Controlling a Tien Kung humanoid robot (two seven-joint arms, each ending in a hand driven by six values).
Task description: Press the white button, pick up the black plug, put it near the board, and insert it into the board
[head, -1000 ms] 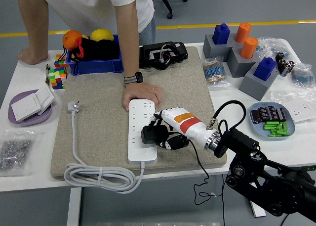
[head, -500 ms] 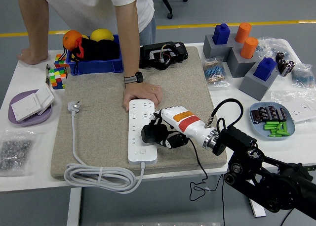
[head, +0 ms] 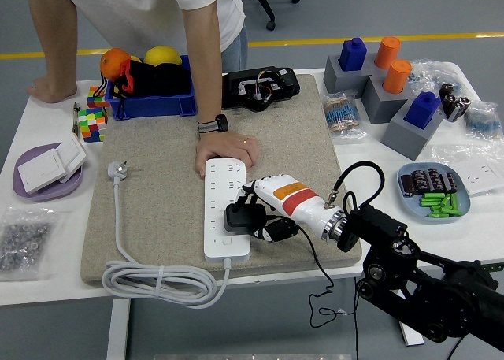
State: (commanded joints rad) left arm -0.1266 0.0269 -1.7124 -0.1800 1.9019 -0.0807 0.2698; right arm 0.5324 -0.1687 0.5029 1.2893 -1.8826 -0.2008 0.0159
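At the near edge of the worktop [head: 47, 293], the robot's right hand [head: 272, 212] has moved a little lower over the past second, its fingers clamped on the black plug [head: 240, 217], which still sits over the right edge of the white power board [head: 226, 209]. The shift is slight, but it suggests the carrying stage is closing and the insertion stage is opening: the plug appears to hover at or against the sockets in the board's near half, though whether its pins have entered any socket cannot be told from this angle. The board lies lengthwise on the grey mat [head: 157, 163], and its own white cable [head: 161, 281] is coiled at the mat's near edge and runs up the left side to a loose grey plug [head: 117, 169]. The board has not moved. At its far end, a person's hand [head: 224, 149] rests flat and unchanged, seemingly bracing it against the push to come. Beyond, a blue bin [head: 150, 104] of fruit and dark items stands at the far left. The robot's left arm is out of view.
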